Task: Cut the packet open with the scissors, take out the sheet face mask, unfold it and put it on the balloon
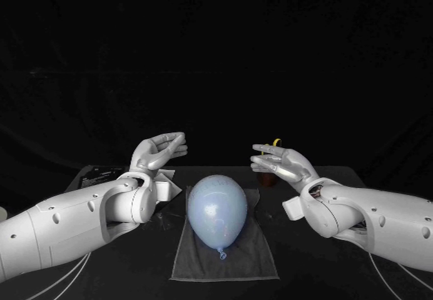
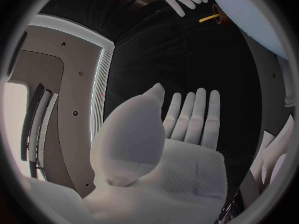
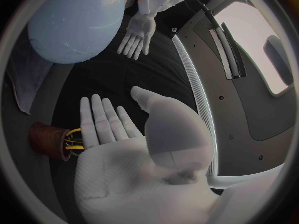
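balloon (image 1: 216, 209) lies between left hand (image 1: 161, 150) and right hand (image 1: 280, 162), both spread and empty.

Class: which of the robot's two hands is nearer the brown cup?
The right hand, close by the brown cup; the left hand is on the other side of the balloon.

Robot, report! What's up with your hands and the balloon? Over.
Left robot hand open; right robot hand open. Balloon bare on cloth. Scissors in cup.
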Tool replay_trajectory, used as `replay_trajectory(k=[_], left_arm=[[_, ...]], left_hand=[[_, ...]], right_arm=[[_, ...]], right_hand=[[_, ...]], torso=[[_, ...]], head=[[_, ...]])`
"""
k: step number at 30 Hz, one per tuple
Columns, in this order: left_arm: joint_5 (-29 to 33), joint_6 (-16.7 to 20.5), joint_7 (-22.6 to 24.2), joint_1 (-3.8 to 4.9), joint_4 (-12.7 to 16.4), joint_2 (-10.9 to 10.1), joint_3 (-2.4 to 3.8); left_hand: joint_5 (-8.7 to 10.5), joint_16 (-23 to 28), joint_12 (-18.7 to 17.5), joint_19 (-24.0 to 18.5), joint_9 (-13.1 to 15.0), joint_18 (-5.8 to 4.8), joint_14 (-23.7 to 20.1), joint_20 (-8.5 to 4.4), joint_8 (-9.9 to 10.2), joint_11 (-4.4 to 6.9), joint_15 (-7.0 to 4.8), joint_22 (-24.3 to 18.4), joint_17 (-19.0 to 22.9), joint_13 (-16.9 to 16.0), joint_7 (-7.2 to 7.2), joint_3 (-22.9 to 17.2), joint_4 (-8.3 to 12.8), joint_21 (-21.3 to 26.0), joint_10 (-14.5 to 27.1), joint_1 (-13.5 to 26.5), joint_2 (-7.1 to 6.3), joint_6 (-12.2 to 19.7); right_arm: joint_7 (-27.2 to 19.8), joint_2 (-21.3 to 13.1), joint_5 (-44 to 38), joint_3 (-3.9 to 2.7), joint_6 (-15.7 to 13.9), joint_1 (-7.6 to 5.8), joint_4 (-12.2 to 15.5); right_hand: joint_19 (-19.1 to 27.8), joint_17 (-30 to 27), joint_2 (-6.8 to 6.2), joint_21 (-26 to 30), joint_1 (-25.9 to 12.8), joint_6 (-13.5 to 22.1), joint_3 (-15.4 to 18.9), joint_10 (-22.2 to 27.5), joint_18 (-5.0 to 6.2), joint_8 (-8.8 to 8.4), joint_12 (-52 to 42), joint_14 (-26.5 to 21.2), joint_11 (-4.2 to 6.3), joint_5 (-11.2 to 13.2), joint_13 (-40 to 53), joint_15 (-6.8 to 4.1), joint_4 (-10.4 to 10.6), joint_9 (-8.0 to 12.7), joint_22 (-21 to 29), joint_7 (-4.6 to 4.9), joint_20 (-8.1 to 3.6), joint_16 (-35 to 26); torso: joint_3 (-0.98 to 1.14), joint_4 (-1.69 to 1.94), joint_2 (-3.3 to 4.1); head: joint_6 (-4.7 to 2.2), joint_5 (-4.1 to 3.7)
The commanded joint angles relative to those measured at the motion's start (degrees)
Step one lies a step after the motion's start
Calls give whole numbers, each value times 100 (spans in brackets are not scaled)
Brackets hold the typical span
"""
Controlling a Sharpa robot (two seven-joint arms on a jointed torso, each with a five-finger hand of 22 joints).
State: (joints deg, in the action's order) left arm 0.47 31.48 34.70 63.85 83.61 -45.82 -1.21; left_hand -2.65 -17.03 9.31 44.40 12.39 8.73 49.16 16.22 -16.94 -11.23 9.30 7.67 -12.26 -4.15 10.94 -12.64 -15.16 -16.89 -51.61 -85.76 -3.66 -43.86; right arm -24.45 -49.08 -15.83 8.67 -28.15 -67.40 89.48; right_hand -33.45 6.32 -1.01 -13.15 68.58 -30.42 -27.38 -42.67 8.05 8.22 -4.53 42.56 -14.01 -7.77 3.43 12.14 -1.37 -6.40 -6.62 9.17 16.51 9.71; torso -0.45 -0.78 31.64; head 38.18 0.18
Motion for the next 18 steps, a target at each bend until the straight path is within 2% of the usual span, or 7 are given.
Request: replay_trajectory(k=[1,5,7,9,10,14,18], left_arm=[[37,-499,59,11,113,-112,4],[30,-718,-33,11,214,-240,3],[27,-828,-87,12,275,-314,3],[23,-910,-137,12,338,-385,2],[19,-952,-162,12,375,-424,2],[-25,-1063,-229,15,554,-599,2],[-47,-1125,-254,20,735,-767,1]], left_hand=[[-24,-51,-32,422,15,199,275,-68,-51,84,-92,36,-42,41,187,-114,35,-166,-308,-205,-53,-233],[-24,-152,-96,791,0,196,677,-232,-59,166,-206,51,-127,47,147,-213,-22,-299,-657,-274,-146,-454],[-26,-217,-132,962,-3,194,894,-314,-66,212,-275,67,-188,43,110,-247,-51,-374,-830,-292,-217,-567],[-26,-276,-170,1119,2,193,1084,-391,-84,257,-338,90,-247,46,71,-287,-78,-453,-972,-307,-254,-683],[-26,-314,-197,1211,4,193,1204,-439,-91,285,-378,106,-287,46,50,-313,-85,-504,-1060,-320,-282,-748],[-24,-471,-233,1454,0,185,1579,-581,-67,370,-499,179,-450,37,14,-382,-107,-683,-1390,-323,-347,-860],[-24,-567,-268,1546,0,178,1736,-646,-51,408,-552,234,-570,32,-1,-425,-97,-796,-1555,-347,-393,-928]], right_arm=[[33,-71,-1379,-9,-32,-24,-25],[135,-140,-2021,-13,-15,-52,-37],[204,-175,-2320,-16,10,-71,-40],[274,-210,-2571,-19,23,-89,-28],[310,-228,-2683,-22,27,-98,-16],[436,-286,-2961,-30,-28,-132,43],[604,-348,-3082,-36,-115,-179,82]], right_hand=[[-1102,196,-224,-620,312,-1612,-273,-1395,254,469,-184,1414,258,134,31,-339,-438,-282,-241,594,-113,470],[-1389,274,-339,-858,334,-1912,-443,-1783,243,502,-110,1837,389,176,15,-489,-517,-290,-346,478,-274,552],[-1513,330,-370,-986,352,-2043,-484,-2010,250,523,-112,2059,467,189,26,-568,-547,-300,-411,420,-347,612],[-1684,415,-465,-1159,291,-2146,-447,-2291,248,533,-140,2340,552,-70,31,-677,-534,-307,-502,340,-446,713],[-1755,451,-479,-1230,291,-2175,-433,-2369,249,533,-141,2454,583,-98,31,-715,-535,-309,-540,315,-483,759],[-2145,707,-492,-1708,323,-2341,-324,-2744,247,531,-104,3109,727,-31,39,-931,-544,-316,-810,196,-708,1037],[-2399,978,-535,-2135,312,-2377,-231,-2939,233,472,-23,3565,813,-16,45,-1062,-543,-297,-1068,147,-868,1289]], torso=[[-1,10,5],[4,35,22],[8,49,43],[8,59,59],[11,65,71],[7,53,108],[11,44,156]], head=[[34,9],[56,18],[41,-14],[24,-55],[18,-69],[13,-57],[-15,-67]])
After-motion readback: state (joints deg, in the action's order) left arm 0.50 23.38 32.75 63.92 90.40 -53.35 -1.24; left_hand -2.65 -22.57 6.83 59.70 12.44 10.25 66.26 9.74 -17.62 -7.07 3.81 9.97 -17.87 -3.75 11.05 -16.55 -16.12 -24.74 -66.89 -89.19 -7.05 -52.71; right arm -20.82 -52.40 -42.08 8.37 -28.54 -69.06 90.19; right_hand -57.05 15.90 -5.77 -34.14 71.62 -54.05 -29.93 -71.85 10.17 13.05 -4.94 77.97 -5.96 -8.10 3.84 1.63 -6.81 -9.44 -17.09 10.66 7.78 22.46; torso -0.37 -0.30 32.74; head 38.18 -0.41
